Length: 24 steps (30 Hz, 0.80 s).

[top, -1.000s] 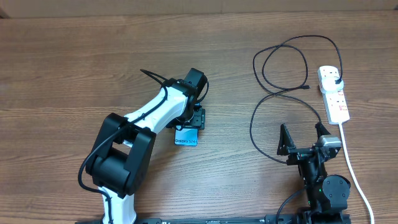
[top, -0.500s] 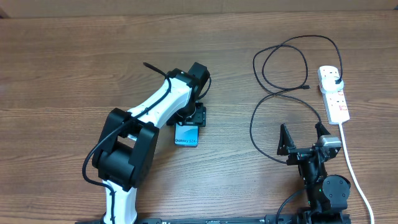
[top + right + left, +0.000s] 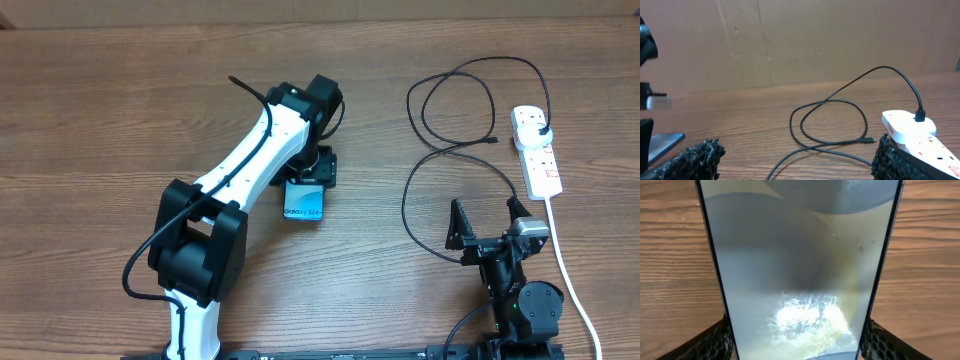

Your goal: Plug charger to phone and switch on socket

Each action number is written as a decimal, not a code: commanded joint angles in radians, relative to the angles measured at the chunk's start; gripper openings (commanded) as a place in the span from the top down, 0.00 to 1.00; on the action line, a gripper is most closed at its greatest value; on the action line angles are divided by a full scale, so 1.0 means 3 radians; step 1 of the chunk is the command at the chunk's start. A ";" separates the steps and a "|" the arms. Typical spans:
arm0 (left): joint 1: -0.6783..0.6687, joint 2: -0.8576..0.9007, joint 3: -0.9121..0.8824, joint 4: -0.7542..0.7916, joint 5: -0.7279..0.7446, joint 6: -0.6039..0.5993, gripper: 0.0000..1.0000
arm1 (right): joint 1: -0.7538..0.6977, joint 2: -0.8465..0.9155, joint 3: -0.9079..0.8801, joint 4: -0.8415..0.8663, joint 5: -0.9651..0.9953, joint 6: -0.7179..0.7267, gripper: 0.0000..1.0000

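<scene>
- Phone [image 3: 303, 202]: seen at the centre of the overhead frame, screen up, with small "Galaxy" text readable on the light-blue display. Its upper end is tucked beneath the left gripper [image 3: 310, 180].
- The left gripper is clamped on the phone. In the left wrist view the slim body fills the frame, and a black textured fingertip [image 3: 715, 341] is pressed against each long edge at the bottom of the picture.
- The phone is lifted off the wooden table [image 3: 100, 100].
- The right gripper [image 3: 484, 204] is seen in the lower right of the overhead frame. Its fingers are spread wide apart, with nothing between them.
- The charger [image 3: 822, 102] is laid in loose loops in the upper right of the overhead frame, above the right gripper.
- Its black plug [image 3: 541, 128] is seated in the top end of the socket [image 3: 537, 155].
- Its small connector [image 3: 493, 141] is left free on the wood, just left of the socket and well apart from the phone.
- The socket is placed near the right edge, lengthwise from top to bottom of the frame, with red markings on its face.
- Its thick white cord [image 3: 572, 280] is run down toward the lower right corner.
</scene>
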 commanded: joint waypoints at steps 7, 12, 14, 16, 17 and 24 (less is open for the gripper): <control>-0.0003 0.0015 0.0239 -0.0256 0.1174 0.0267 0.41 | 0.0018 -0.0027 -0.0036 0.0019 0.0005 -0.0014 0.00; -0.0003 0.0015 0.0239 -0.0340 0.1475 0.0267 0.41 | 0.0018 -0.0027 -0.0036 0.0018 0.0005 -0.0014 0.00; -0.0003 0.0015 0.0239 -0.0341 0.1559 0.0268 0.41 | 0.0018 -0.0027 -0.0036 0.0019 0.0005 -0.0014 0.00; -0.0003 0.0015 0.0239 -0.0347 0.1596 0.0268 0.41 | 0.0018 -0.0027 -0.0036 0.0019 0.0005 -0.0014 0.00; -0.0003 0.0015 0.0239 -0.0348 0.1624 0.0268 0.41 | 0.0018 -0.0027 -0.0036 0.0019 0.0005 -0.0014 0.00; 0.0038 0.0015 0.0239 -0.0343 0.1859 0.0263 0.41 | 0.0018 -0.0027 -0.0036 0.0173 -0.0455 0.0739 0.00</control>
